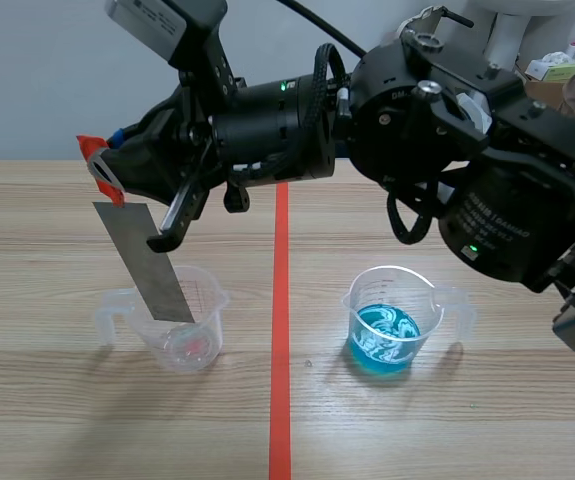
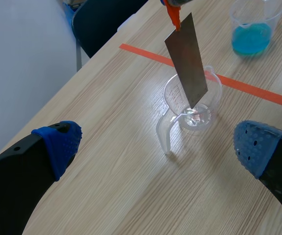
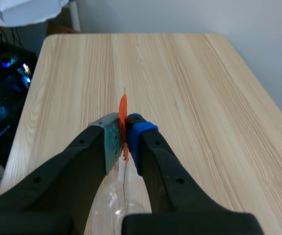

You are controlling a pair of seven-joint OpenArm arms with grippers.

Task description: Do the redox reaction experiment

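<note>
Right arm (image 1: 447,150) extends leftward past centre, raised, right end effector (image 1: 107,168) pinching tilted metal strip (image 1: 155,262) above clear beaker (image 1: 217,308); left end effector (image 2: 155,145) spread.

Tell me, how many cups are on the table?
2. A clear cup left of the red tape line, the metal strip above it; a cup of blue liquid right of the line.
</note>
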